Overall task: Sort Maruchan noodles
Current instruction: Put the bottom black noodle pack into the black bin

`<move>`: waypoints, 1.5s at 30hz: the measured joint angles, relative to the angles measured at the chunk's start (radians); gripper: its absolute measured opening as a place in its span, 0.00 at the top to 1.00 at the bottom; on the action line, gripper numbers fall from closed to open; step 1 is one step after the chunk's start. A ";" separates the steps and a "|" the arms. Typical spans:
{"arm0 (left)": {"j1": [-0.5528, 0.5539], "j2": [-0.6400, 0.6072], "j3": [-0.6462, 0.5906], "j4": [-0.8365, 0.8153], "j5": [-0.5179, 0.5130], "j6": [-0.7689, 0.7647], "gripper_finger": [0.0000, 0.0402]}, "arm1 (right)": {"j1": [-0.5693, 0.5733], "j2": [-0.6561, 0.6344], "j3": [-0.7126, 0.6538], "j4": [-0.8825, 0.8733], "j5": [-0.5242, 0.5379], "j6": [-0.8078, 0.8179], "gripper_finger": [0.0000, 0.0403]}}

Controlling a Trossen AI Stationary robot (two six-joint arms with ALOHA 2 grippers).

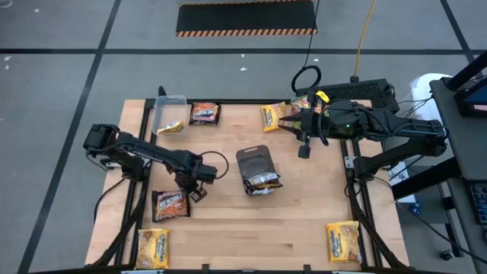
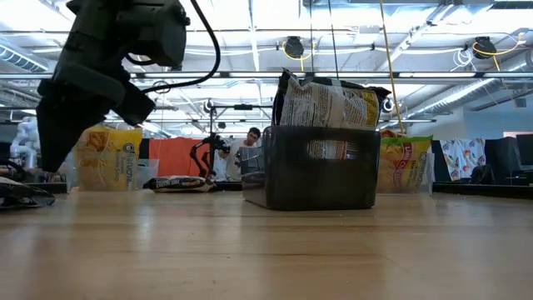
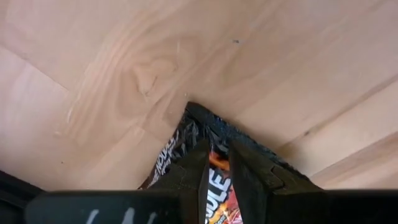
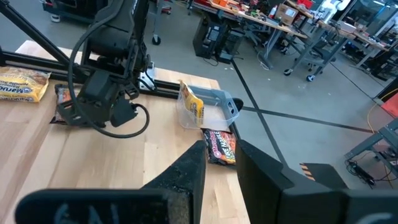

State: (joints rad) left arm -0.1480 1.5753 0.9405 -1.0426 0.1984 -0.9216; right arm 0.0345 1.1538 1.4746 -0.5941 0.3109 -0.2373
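Packets like this dark packet (image 3: 214,180) feel light, crinkly, slippery — my left gripper (image 3: 216,177) hangs just over its sealed edge; right gripper (image 4: 221,165) — narrowly parted, empty.

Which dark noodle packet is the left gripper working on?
The dark packet near the table's front left, under the left gripper; the other dark packet lies beside the clear tub.

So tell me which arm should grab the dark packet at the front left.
Left. The left gripper hangs right beside that dark packet; the right gripper is across the table, probably too far.
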 joint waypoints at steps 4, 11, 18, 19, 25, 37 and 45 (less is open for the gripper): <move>0.010 0.009 0.000 0.016 -0.040 0.001 0.83 | 0.000 0.000 0.000 0.003 0.001 -0.018 0.79; 0.010 0.009 0.000 0.058 -0.054 -0.015 0.83 | 0.000 0.000 0.000 0.015 0.001 -0.018 0.79; 0.009 0.009 0.000 0.049 -0.053 -0.079 0.83 | 0.000 0.000 0.000 0.014 0.001 -0.019 0.79; 0.009 0.009 0.000 0.050 -0.053 -0.080 0.83 | 0.000 0.000 0.000 0.015 0.001 -0.019 0.79; 0.009 0.009 0.000 0.045 -0.049 -0.113 0.83 | 0.000 0.000 0.000 0.015 0.001 -0.019 0.79; 0.009 0.009 -0.030 -0.001 -0.012 -0.163 0.83 | 0.000 0.000 0.000 0.015 0.002 -0.019 0.79; 0.009 0.009 -0.075 0.042 0.020 -0.181 0.83 | 0.000 0.000 0.000 0.015 0.002 -0.030 0.79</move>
State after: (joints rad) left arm -0.1387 1.5841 0.8658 -1.0004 0.2188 -1.1025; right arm 0.0343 1.1538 1.4746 -0.5789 0.3126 -0.2674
